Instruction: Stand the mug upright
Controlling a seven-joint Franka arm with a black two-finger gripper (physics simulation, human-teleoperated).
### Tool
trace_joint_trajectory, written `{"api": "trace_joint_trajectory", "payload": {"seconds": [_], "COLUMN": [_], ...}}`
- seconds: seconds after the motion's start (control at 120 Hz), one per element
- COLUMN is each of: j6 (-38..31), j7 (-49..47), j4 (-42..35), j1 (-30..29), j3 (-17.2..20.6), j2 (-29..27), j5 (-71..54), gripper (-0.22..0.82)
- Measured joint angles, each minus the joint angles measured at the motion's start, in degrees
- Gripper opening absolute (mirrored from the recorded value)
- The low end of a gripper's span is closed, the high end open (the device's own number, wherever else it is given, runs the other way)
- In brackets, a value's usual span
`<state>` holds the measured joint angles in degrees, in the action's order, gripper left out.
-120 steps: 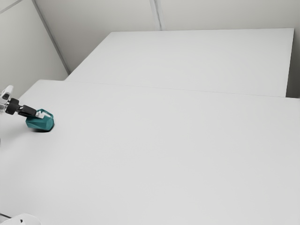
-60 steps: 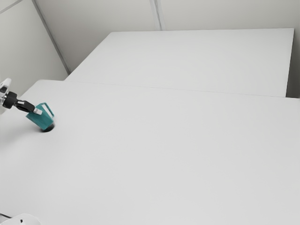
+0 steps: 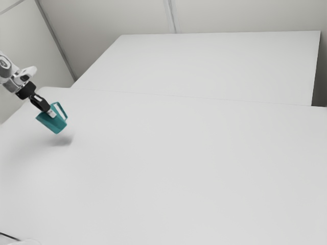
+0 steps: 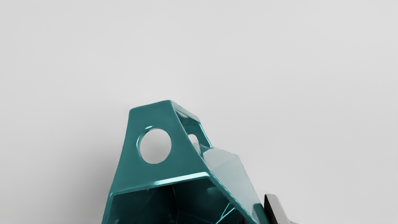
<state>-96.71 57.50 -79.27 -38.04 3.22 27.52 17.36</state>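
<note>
Off the table, my gripper [image 3: 51, 113] is shut on the teal mug [image 3: 53, 123] near its rim, at the exterior view's left. The mug hangs tilted, its base down toward the exterior view's right, its handle on the upper right side. In the wrist view the mug [image 4: 155, 174] shows its open mouth and a handle piece with a round hole. The gripper [image 4: 256, 214] has one fingertip [image 4: 276, 207] against the mug's outer wall there; the other fingertip is hard to make out.
The white table [image 3: 179, 168] lies below, with the mug's shadow on it. Behind it is another white surface [image 3: 204, 66]. A white rounded object [image 3: 24, 242] is at the exterior view's lower left corner.
The mug has gone from lying on its side, through leaning on its base edge, to hanging above the table, moving slightly to the exterior view's right. My hand has risen and tilted more steeply downward.
</note>
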Motion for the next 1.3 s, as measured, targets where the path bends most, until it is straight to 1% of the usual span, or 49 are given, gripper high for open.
{"api": "trace_joint_trajectory", "payload": {"seconds": [0.158, 0.2, 0.25, 0.342, 0.483, 0.575, 0.75, 0.883, 0.908, 0.975, 1.058, 1.142, 1.3], "j6": [-0.1, -0.1, -0.1, -0.2, -2.0, -2.8, -5.4, -7.4, -7.8, -9.3, -11.0, -13.5, -17.0], "j7": [-3.1, -4.0, -5.3, -7.8, -11.8, -14.4, -20.0, -24.7, -25.6, -28.0, -31.2, -34.2, -40.3], "j4": [-4.9, -6.4, -8.0, -11.1, -18.5, -20.4, -26.4, -31.3, -32.2, -34.9, -37.6, -41.0, -44.7], "j1": [14.8, 18.0, 20.5, 23.2, 26.6, 29.6, 35.4, 38.5, 39.9, 41.9, 43.1, 42.9, 44.5], "j3": [-12.4, -14.4, -15.4, -15.8, -15.4, -15.4, -15.4, -14.7, -15.5, -15.7, -15.6, -15.5, -15.4], "j2": [-5.8, -7.6, -9.3, -12.1, -17.6, -19.2, -23.9, -27.6, -28.2, -29.9, -31.4, -32.5, -33.4], "j5": [-0.8, -1.0, -1.6, -3.1, -5.7, -7.1, -10.4, -12.9, -13.3, -14.3, -15.8, -16.8, -19.5], "gripper": [-0.18, -0.18, -0.18, -0.18, -0.18, -0.18, -0.18, -0.18, -0.18, -0.18, -0.18, -0.18, -0.17]}}
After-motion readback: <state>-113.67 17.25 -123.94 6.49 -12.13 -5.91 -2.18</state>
